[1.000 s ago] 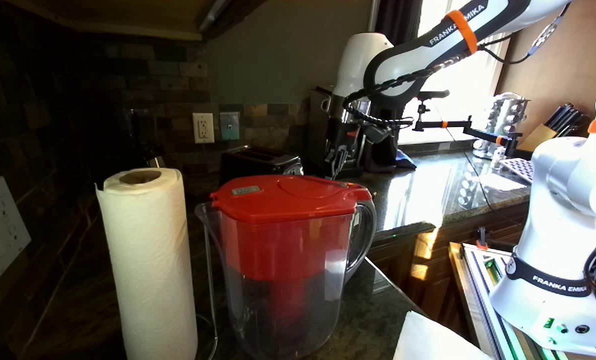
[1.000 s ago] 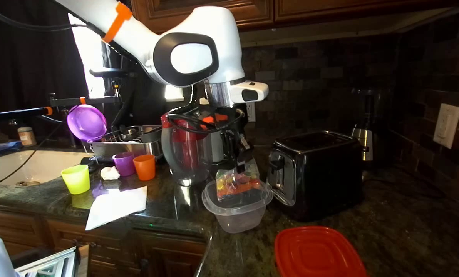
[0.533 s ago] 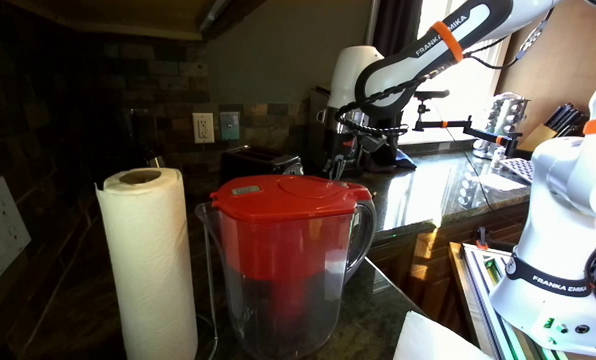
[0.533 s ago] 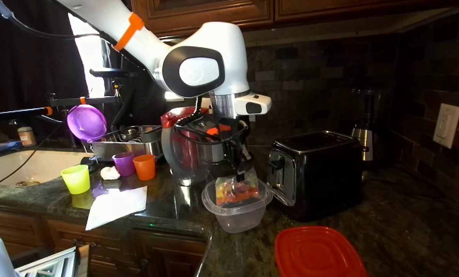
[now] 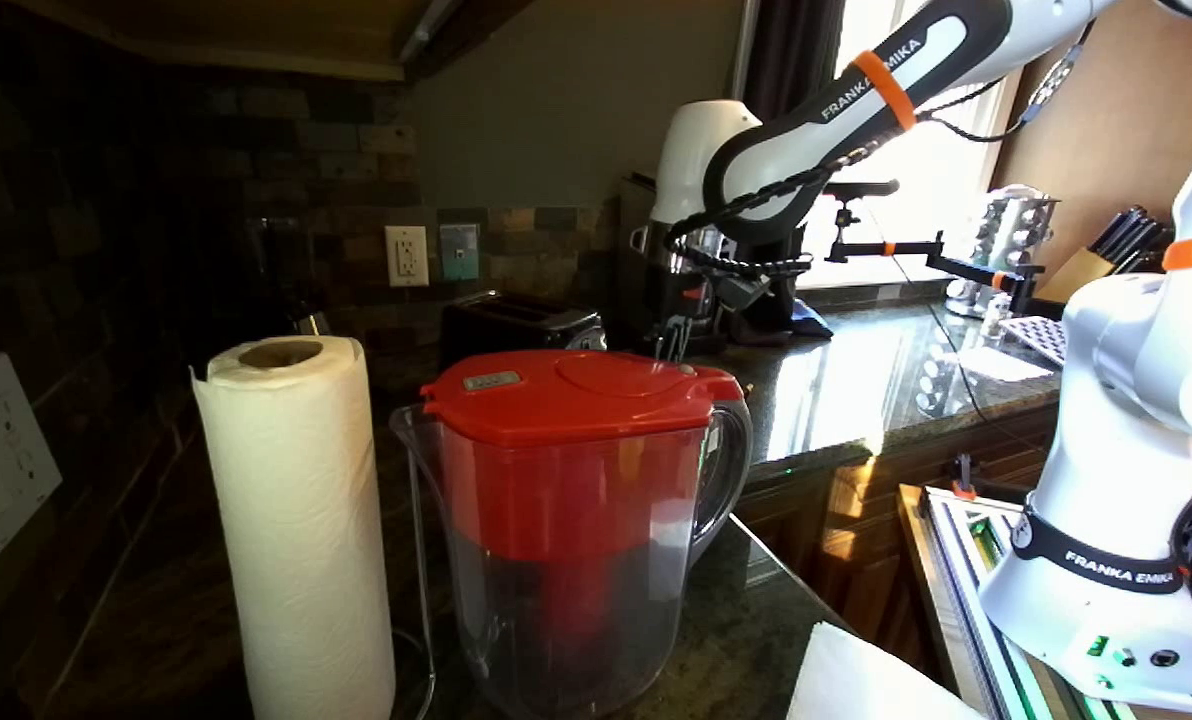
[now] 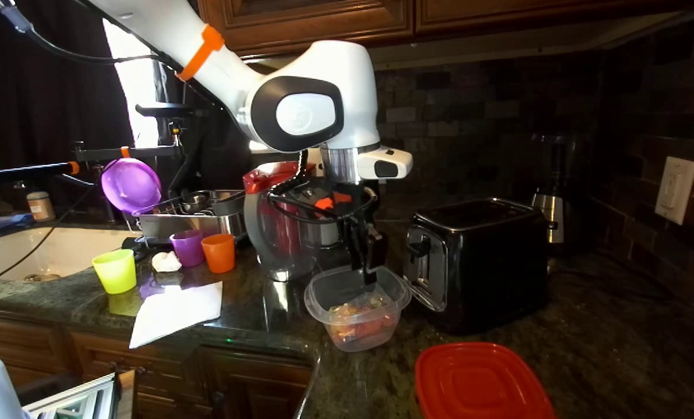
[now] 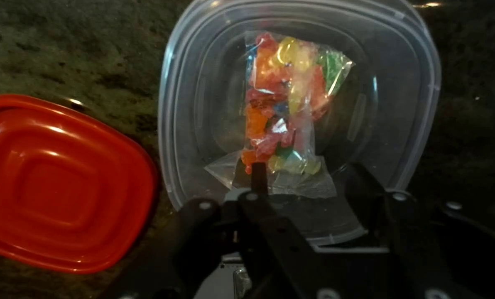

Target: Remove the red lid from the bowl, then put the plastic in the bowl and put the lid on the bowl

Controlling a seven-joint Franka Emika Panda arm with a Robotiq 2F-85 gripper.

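In the wrist view we see the claw (image 7: 307, 178) over the bowl (image 7: 390, 104), its fingers spread partway with a plain gap between them and nothing in their grip. The bag (image 7: 280, 104), see-through with bright colours inside, lies in the bowl, down on its bottom; whether a fingertip touches it we cannot tell. The red lid (image 7: 62, 187) lies on the worktop (image 7: 89, 50) near the bowl, apart from it. In an exterior view we find the toaster (image 6: 481, 267) just right of the bowl, the pitcher (image 6: 283, 233) behind and left of it, and the orange cup (image 6: 218, 254) farther left.
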